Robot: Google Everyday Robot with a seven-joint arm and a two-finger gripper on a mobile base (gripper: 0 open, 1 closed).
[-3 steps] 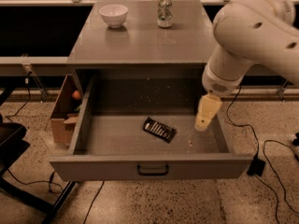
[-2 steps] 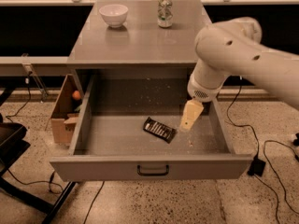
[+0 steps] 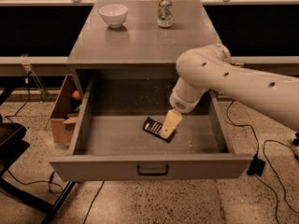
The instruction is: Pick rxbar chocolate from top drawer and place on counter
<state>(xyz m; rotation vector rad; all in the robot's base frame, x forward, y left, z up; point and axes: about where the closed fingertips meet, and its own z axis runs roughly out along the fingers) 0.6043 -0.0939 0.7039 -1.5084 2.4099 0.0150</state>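
Note:
The top drawer (image 3: 117, 141) stands pulled out of the grey cabinet, its black handle at the front. The rxbar chocolate (image 3: 154, 126), black with white print, lies flat on the drawer floor near the middle. My gripper (image 3: 168, 128) hangs from the white arm inside the drawer, its yellowish fingers (image 3: 171, 122) over the bar's right end, covering part of it. The counter (image 3: 140, 41) is the grey top behind the drawer.
A white bowl (image 3: 113, 15) and a silver can (image 3: 164, 11) stand at the back of the counter. A cardboard box (image 3: 63, 111) with an orange ball sits on the floor to the cabinet's left. Black cables run across the floor on both sides.
My arm has swung left and down inside the drawer. The gripper went from the drawer's right side to the bar's right end. The bar has not moved.

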